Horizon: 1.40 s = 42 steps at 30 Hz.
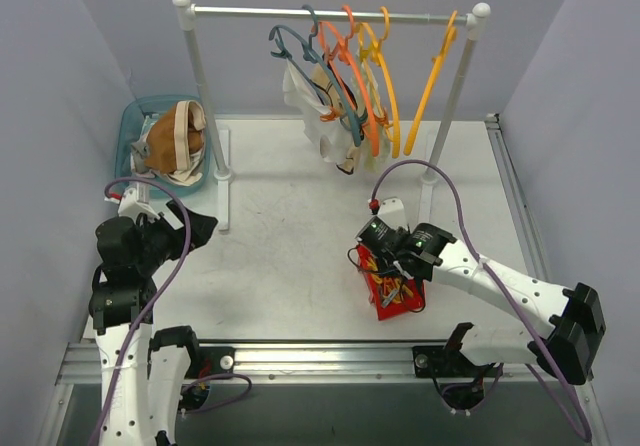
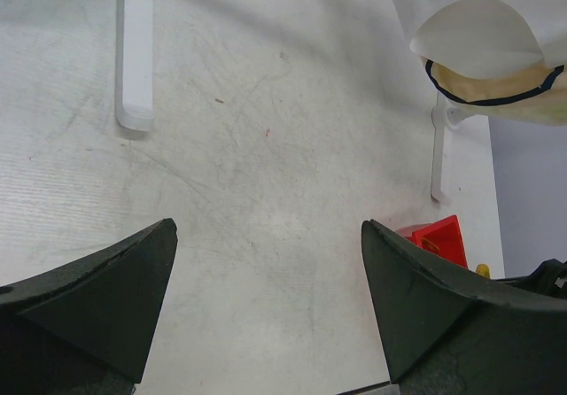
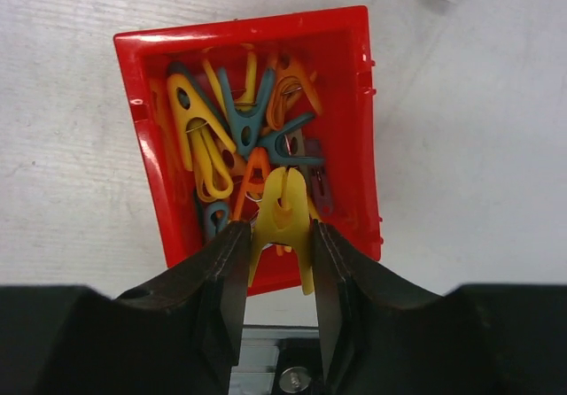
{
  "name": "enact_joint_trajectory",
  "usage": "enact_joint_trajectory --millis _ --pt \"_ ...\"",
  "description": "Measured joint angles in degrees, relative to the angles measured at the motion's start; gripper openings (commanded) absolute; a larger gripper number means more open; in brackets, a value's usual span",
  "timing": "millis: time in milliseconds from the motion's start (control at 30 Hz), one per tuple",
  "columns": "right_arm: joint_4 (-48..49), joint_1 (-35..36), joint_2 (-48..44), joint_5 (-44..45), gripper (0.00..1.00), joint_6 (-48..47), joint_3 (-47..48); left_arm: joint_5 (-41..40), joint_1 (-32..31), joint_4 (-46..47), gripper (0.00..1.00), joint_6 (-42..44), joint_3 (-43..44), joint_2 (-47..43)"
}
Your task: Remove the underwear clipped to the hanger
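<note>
The right gripper (image 3: 279,232) is pinching a yellow clothespin (image 3: 283,207) over the red bin (image 3: 356,129), the left gripper (image 2: 267,228) hanging spread wide. The underwear (image 1: 322,118) is dangling from the hangers (image 1: 386,88) and lying in the basket (image 1: 134,118).

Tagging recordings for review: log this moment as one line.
left end effector: open, above table | right end effector: partly open, holding yellow plastic clothespin over red plastic bin | cream fabric underwear: hanging on rack, some in teal basket

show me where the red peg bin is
Top view: the red bin sits on the table right of centre, near the front edge, just under the right fingers, which pinch a yellow peg over it.
</note>
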Motion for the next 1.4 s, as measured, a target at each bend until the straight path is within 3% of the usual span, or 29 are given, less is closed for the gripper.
enact_joint_trajectory --millis 67,100,200,267,567,733,833,967,1167,1400 --pt "-0.2 -0.5 0.0 0.5 0.51 0.4 -0.5 0.7 0.0 0.2 0.94 0.0 0.0 0.8" --pt "-0.2 -0.7 -0.1 0.6 0.73 0.6 -0.5 1.0 0.0 0.2 0.94 0.0 0.0 1.1" --pt "0.1 -1.5 -0.5 1.1 0.95 0.7 -0.6 1.8 0.0 0.3 0.94 0.0 0.0 1.8" --pt "0.4 -1.9 -1.6 1.2 1.0 0.4 -0.6 2.5 0.0 0.5 0.94 0.1 0.0 2.2" --pt "2.4 -4.0 -12.5 -0.9 0.97 -4.7 5.8 4.6 -1.5 2.4 0.94 0.4 0.1 4.1" --pt "6.0 -4.0 -16.6 -4.0 0.86 -11.9 16.1 5.7 -2.1 2.6 0.94 0.7 0.2 4.9" --pt "7.1 -4.0 -14.0 -4.0 0.76 -16.1 25.3 6.0 -2.3 2.7 0.94 0.8 0.4 5.2" --pt "9.2 -4.5 -6.4 -2.0 0.56 -22.1 36.6 6.3 -2.6 2.8 0.94 1.1 1.0 5.6" --pt "12.0 -8.6 6.2 0.2 0.48 -28.6 47.9 6.6 -2.7 2.8 0.94 1.3 1.0 5.2" --pt "13.7 -15.2 13.8 -1.1 0.48 -31.2 52.8 6.8 -3.0 2.8 0.94 1.5 1.0 4.1"
